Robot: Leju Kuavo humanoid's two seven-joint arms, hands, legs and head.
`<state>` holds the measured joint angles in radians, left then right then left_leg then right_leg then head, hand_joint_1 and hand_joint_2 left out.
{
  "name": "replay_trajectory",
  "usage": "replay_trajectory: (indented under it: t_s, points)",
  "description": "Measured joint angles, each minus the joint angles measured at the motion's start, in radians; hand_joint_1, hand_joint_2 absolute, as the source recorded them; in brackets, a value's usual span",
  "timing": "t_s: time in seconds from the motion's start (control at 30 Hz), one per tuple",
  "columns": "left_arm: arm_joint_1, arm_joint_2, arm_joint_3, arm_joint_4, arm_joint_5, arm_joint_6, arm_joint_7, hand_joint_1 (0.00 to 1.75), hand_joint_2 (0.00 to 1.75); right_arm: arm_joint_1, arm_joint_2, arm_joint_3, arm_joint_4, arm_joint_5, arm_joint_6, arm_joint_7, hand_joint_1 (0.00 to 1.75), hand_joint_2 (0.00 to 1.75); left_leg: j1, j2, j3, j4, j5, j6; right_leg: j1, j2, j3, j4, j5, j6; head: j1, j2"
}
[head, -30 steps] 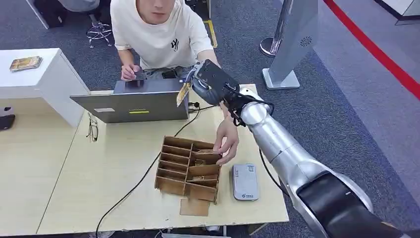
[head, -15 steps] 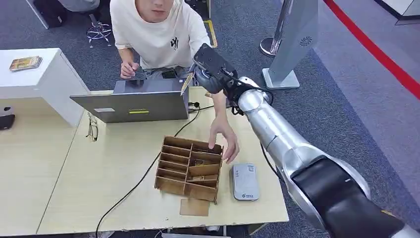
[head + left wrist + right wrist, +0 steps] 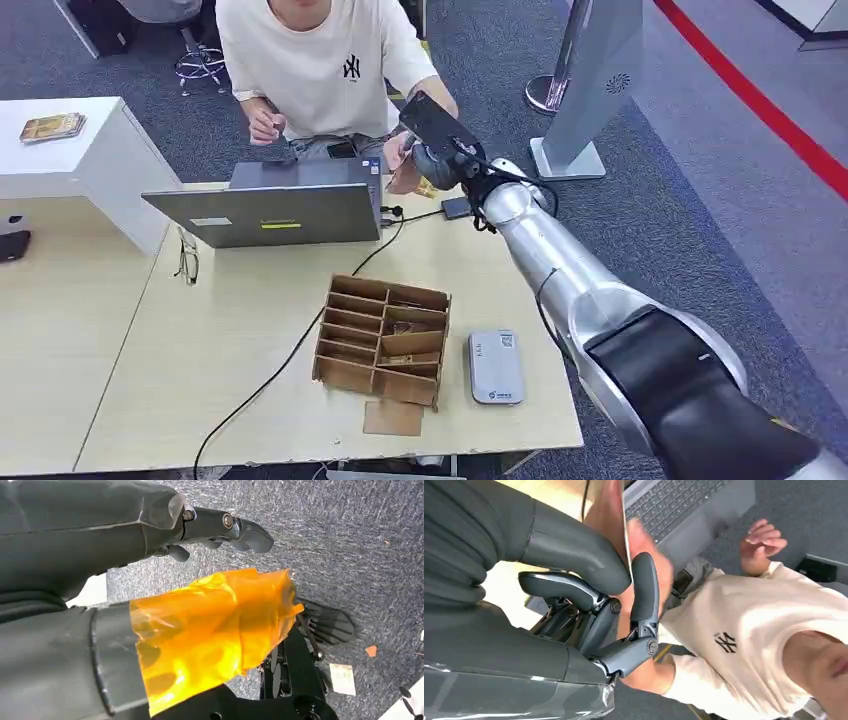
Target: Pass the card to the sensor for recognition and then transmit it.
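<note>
My right hand (image 3: 432, 142) is stretched out past the table's far edge, toward the person seated there. It pinches the card (image 3: 626, 541), seen edge-on in the right wrist view, between thumb and a finger (image 3: 644, 587). The person's hand (image 3: 400, 168) is up against the card from the other side. The grey sensor (image 3: 496, 367) lies flat on the table near the front right, well behind my hand. My left hand (image 3: 150, 555) hangs over the carpet, holding nothing, with orange film around its thumb.
A cardboard divider box (image 3: 381, 341) stands at mid table, left of the sensor. An open laptop (image 3: 272, 205) sits at the far edge with a black cable (image 3: 290, 352) running forward. Glasses (image 3: 187, 262) lie to its left. A white cabinet (image 3: 90, 150) stands far left.
My right hand has carried the card a little lower and away toward the person. The person's hand left the divider box and rose to meet the card.
</note>
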<state>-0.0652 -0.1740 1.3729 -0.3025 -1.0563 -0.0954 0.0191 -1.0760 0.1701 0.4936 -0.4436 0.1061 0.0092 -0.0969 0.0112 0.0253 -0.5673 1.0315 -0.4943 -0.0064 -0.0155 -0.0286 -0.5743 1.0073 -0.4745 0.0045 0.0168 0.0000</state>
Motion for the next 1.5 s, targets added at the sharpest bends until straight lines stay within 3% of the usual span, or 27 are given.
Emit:
replay_trajectory:
  t_s: [0.13,0.17,0.2,0.47,0.8,1.0,1.23,1.5]
  points:
    - [-0.001,0.0,-0.005,0.001,0.003,0.0,0.001,0.0,0.0,0.001,0.001,-0.001,0.016,0.013,-0.003,0.005,1.75,1.75,0.0,0.0,0.0,0.0,0.0,0.0,0.0,0.0,0.0,0.0,0.0,0.0,0.0,0.0]
    - [-0.002,0.0,-0.005,0.001,0.003,0.0,0.002,0.0,0.0,0.001,0.001,-0.002,0.018,0.019,-0.003,0.005,0.72,1.75,0.0,0.0,0.0,0.0,0.0,0.0,0.0,0.0,0.0,0.0,0.0,0.0,0.0,0.0]
    - [-0.002,0.001,-0.005,0.001,0.005,0.0,0.002,0.0,0.0,0.001,0.001,-0.002,0.02,0.028,-0.003,0.005,0.02,1.75,0.0,0.0,0.0,0.0,0.0,0.0,0.0,0.0,0.0,0.0,0.0,0.0,0.0,0.0]
    - [-0.004,0.001,-0.006,0.002,0.017,0.0,0.003,0.0,0.0,0.0,0.013,-0.004,0.023,0.048,-0.002,-0.003,0.0,1.75,0.0,0.0,0.0,0.0,0.0,0.0,0.0,0.0,0.0,0.0,0.0,0.0,0.0,0.0]
    - [-0.005,-0.005,-0.006,0.003,0.042,-0.003,-0.002,0.0,0.0,0.064,0.03,-0.052,-0.066,-0.032,0.044,-0.132,0.0,1.75,0.0,0.0,0.0,0.0,0.0,-0.001,0.0,0.0,0.0,0.0,0.0,0.0,0.0,0.0]
    - [-0.005,-0.01,-0.006,0.003,0.06,-0.003,-0.011,0.0,0.0,0.181,0.031,-0.113,-0.221,-0.212,0.176,-0.194,0.0,1.75,0.0,0.0,0.0,0.0,0.0,-0.001,0.0,0.0,-0.001,0.0,0.0,0.0,0.0,0.0]
    - [-0.002,-0.016,-0.006,0.003,0.085,-0.003,-0.021,0.0,0.0,0.347,0.014,-0.142,-0.42,-0.435,0.311,-0.197,0.0,1.75,0.0,0.0,0.0,0.0,0.0,-0.001,0.0,0.0,-0.001,0.0,0.0,0.0,0.0,0.0]
    - [0.008,-0.027,-0.006,0.003,0.113,-0.015,-0.021,0.0,0.0,0.496,-0.028,-0.142,-0.562,-0.569,0.431,-0.193,0.0,1.75,0.0,0.0,0.0,0.0,0.0,0.0,0.0,0.0,-0.001,0.0,0.0,0.0,0.0,0.0]
